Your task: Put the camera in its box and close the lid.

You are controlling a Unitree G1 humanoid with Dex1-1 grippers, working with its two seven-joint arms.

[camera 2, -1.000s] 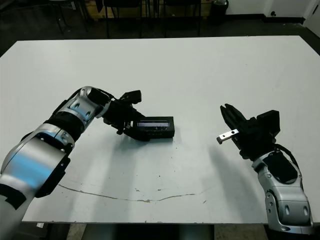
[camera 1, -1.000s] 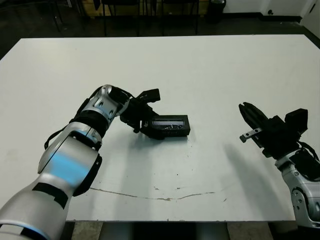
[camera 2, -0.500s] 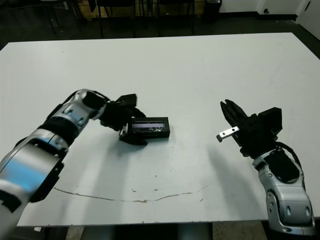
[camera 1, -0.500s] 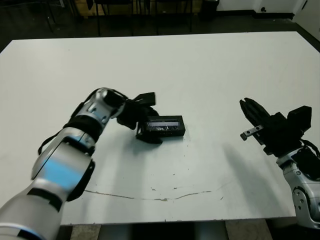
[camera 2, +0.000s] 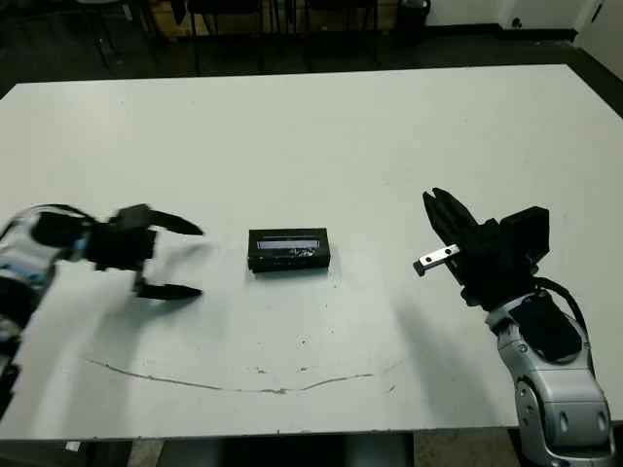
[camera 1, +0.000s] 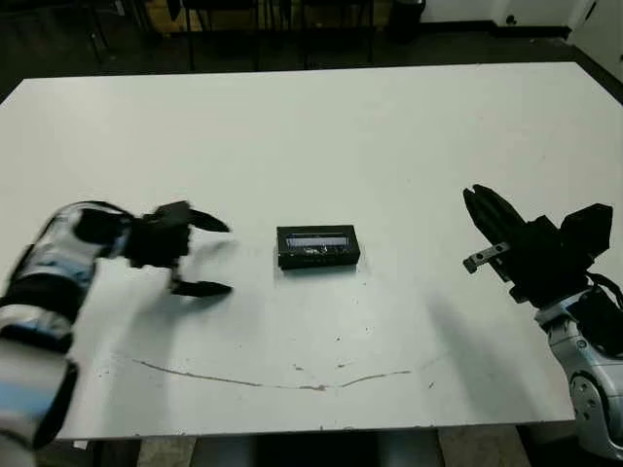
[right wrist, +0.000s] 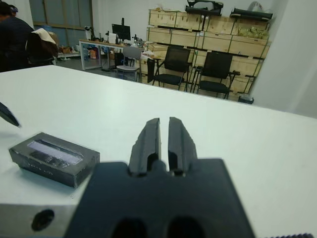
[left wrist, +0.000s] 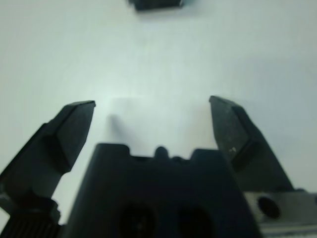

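The box [camera 1: 318, 247] lies in the middle of the white table, with the lid [camera 1: 317, 239] flat on top, its glossy greyish face up. The camera is out of view. My left gripper [camera 1: 230, 259] hangs open to the left of the box, about a box length away, with nothing between its fingers; in the left wrist view the box [left wrist: 155, 4] lies well beyond the spread fingertips. My right gripper [camera 1: 474, 197] hovers shut and empty to the right of the box. The right wrist view shows the closed box [right wrist: 54, 157] off to one side of the fingers [right wrist: 153, 136].
A thin dark scratch line [camera 1: 292, 379] runs across the table near its front edge [camera 1: 311, 430]. Chairs [right wrist: 171, 64] and wooden crates stand beyond the far side. A person [right wrist: 12, 34] stands far off in the right wrist view.
My left gripper has let go of the box's left end and drawn back to the left, now open. The box stays put with its lid on. The right arm has barely moved.
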